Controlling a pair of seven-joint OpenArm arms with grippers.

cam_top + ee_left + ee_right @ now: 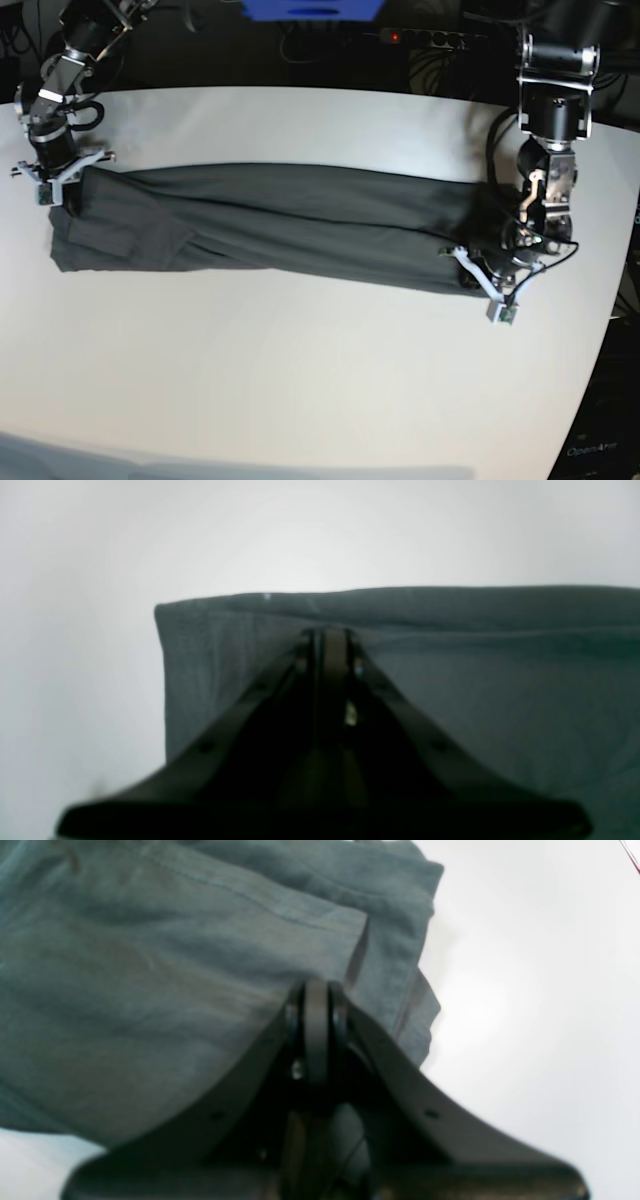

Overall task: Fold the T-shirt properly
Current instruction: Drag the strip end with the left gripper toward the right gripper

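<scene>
The dark grey T-shirt (280, 225) lies on the white table as a long narrow band running left to right. In the base view my left gripper (478, 268) sits low at the band's right end. The left wrist view has that gripper (330, 632) shut, its tips pinching a ridge of the T-shirt (500, 680) near a squared corner. My right gripper (62, 190) is at the band's upper left corner. Seen from the right wrist, it (316, 987) is shut with its tips buried in the layered hem edge of the T-shirt (150, 990).
The white table (300, 380) stretches wide in front of the cloth, and its curved edge runs down the right side. Behind the table are a power strip (400, 37) with a red light, tangled cables and a blue object (315, 8).
</scene>
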